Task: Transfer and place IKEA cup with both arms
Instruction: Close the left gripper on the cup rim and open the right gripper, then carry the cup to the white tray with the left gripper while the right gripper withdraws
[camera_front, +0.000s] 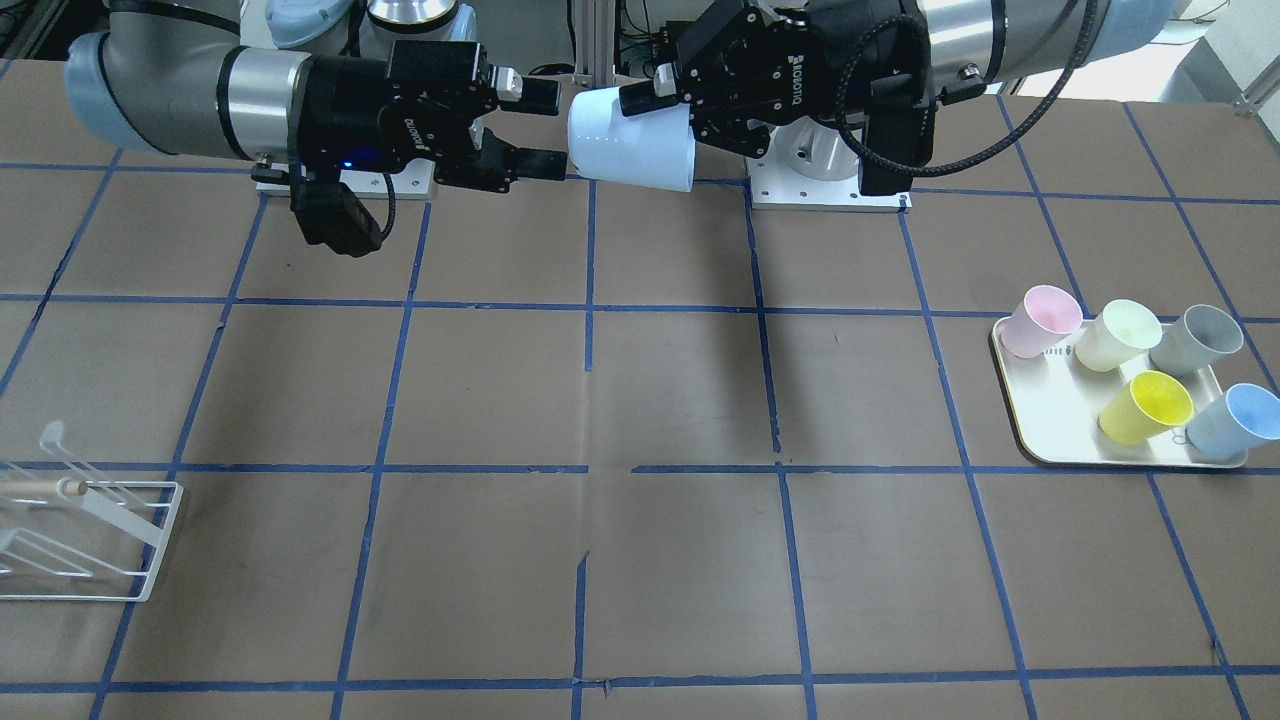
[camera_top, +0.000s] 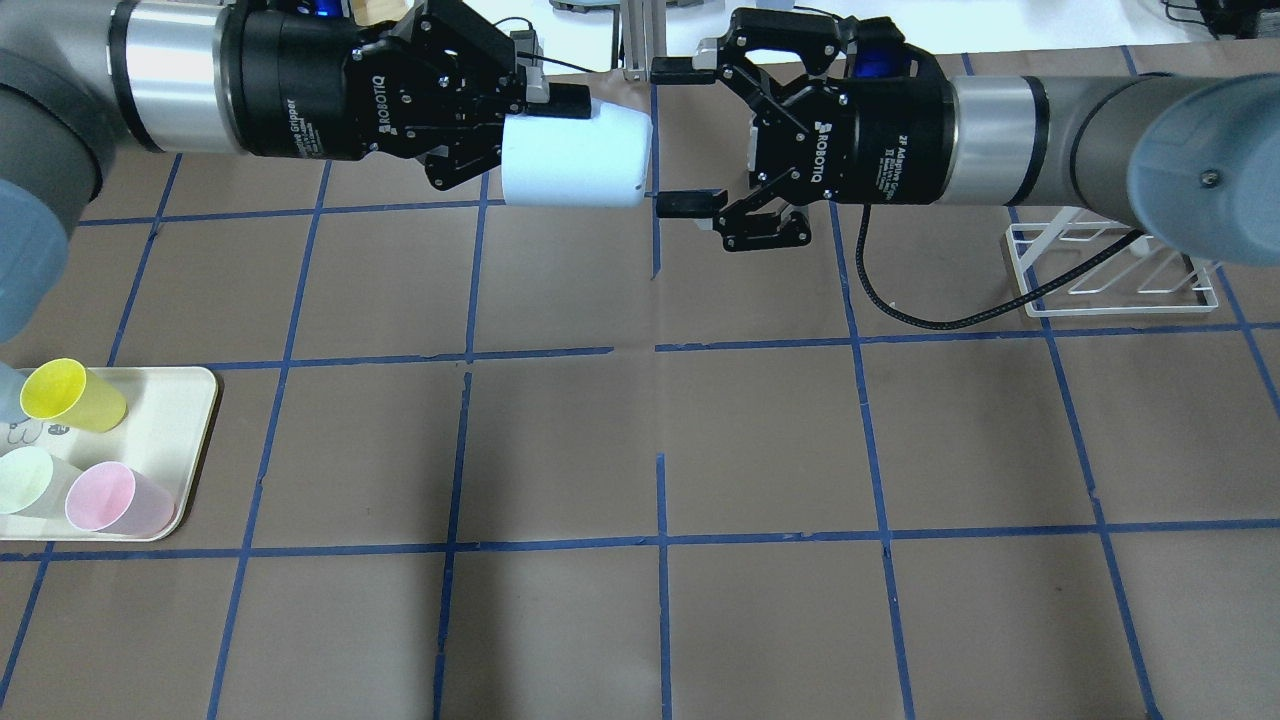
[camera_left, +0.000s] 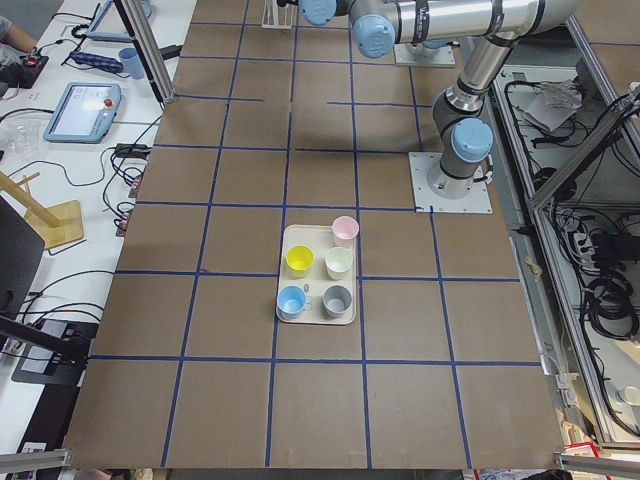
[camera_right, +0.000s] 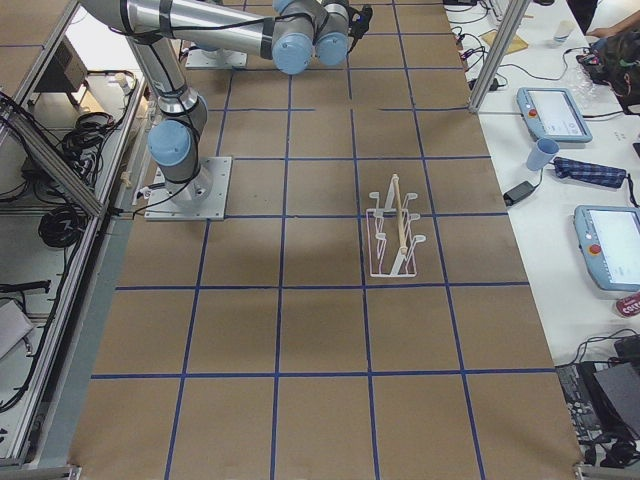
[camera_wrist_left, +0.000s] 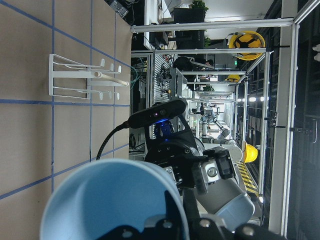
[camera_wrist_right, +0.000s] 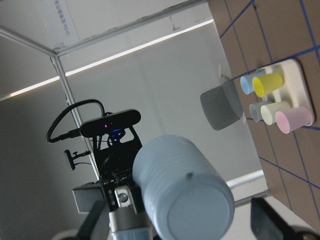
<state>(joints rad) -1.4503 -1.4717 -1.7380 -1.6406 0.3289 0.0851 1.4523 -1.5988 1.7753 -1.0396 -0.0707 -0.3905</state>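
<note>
The pale-blue IKEA cup (camera_top: 575, 160) hangs on its side in the air over the far middle of the table, also seen in the front view (camera_front: 630, 140). My left gripper (camera_top: 540, 130) is shut on the cup's rim, with the base pointing at my right gripper. My right gripper (camera_top: 675, 138) is open, its fingertips level with the cup's base, one on each side, no contact visible. The right wrist view shows the cup's base (camera_wrist_right: 195, 210) between its spread fingers (camera_wrist_right: 95, 222). The left wrist view shows the cup's rim (camera_wrist_left: 100, 200).
A cream tray (camera_front: 1030, 430) on the robot's left holds a pink cup (camera_front: 1040, 320), a pale-yellow cup (camera_front: 1118, 335), a grey cup (camera_front: 1195, 340), a yellow cup (camera_front: 1145, 407) and a blue twin cup (camera_front: 1235, 420). A white wire rack (camera_top: 1110, 265) stands on the robot's right.
</note>
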